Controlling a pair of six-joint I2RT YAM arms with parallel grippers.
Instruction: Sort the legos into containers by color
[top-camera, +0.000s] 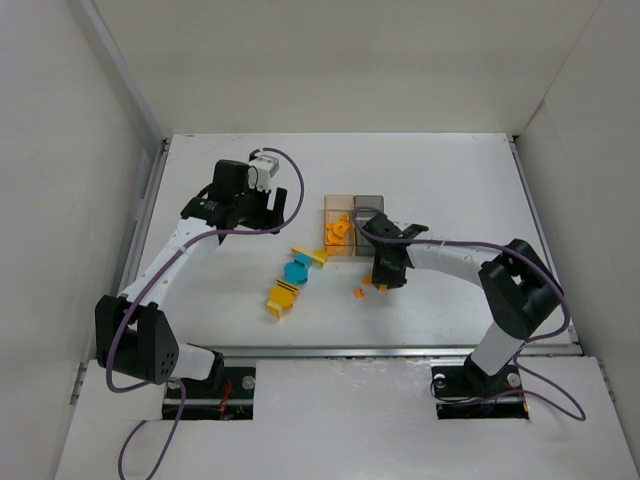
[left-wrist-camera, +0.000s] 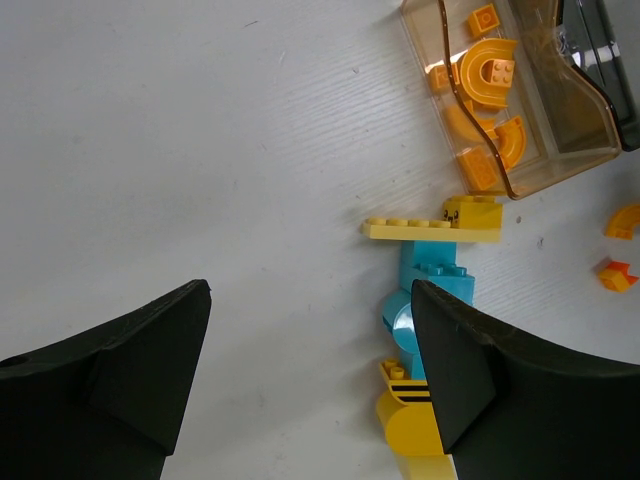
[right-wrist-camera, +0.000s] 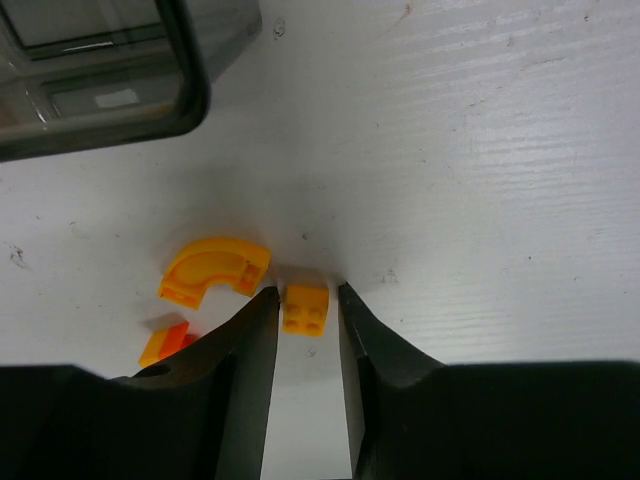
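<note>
The amber box (top-camera: 338, 228) holds several orange legos; the dark grey box (top-camera: 370, 213) joins it on the right. My right gripper (top-camera: 385, 283) is low on the table just in front of the grey box. In the right wrist view its jaws (right-wrist-camera: 307, 292) are narrowly open, straddling a small orange brick (right-wrist-camera: 305, 308) with slim gaps on both sides. An orange arc (right-wrist-camera: 212, 268) and an orange-red bit (right-wrist-camera: 163, 342) lie just left of it. My left gripper (top-camera: 268, 212) is wide open and empty (left-wrist-camera: 310, 295), left of the boxes.
A yellow plate (left-wrist-camera: 432, 229), a teal piece (left-wrist-camera: 432, 285) and a yellow striped piece (left-wrist-camera: 408, 420) lie in a line by my left gripper's right finger; they also show in the top view (top-camera: 296, 270). White walls enclose the table on three sides.
</note>
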